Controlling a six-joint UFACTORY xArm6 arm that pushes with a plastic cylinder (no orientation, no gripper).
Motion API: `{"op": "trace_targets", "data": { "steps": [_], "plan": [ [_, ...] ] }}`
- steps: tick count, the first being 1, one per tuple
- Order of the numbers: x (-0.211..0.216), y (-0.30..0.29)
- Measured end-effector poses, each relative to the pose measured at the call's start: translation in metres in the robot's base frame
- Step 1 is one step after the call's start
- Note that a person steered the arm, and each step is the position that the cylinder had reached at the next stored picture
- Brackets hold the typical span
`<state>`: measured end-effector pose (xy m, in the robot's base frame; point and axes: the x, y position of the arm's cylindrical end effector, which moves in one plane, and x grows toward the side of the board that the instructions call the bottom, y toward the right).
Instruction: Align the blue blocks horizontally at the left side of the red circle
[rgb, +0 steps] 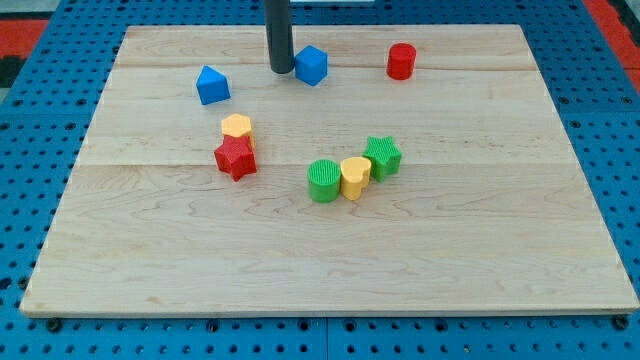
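A red cylinder (401, 61) stands near the view's top, right of centre. A blue cube-like block (311, 65) lies left of it. A second blue block (212, 85), house-shaped, lies further left and slightly lower. My tip (281, 70) is at the end of the dark rod, just left of the blue cube-like block, touching or nearly touching it, and right of the house-shaped blue block.
A yellow hexagon block (236, 126) sits against a red star block (235, 158) at centre left. A green cylinder (323, 181), a yellow block (355, 177) and a green star block (382, 157) form a touching row at centre. The wooden board (500, 250) lies on a blue pegboard.
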<state>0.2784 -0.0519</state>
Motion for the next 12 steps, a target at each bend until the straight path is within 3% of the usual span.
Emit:
{"op": "trace_targets", "data": {
  "steps": [1,2,4,6,8,9,12],
  "plan": [
    [0.066,0.029],
    [0.095,0.069],
    [0.095,0.064],
    [0.096,-0.022],
    [0.095,-0.072],
    [0.061,-0.069],
    [0.044,-0.140]
  ]
}}
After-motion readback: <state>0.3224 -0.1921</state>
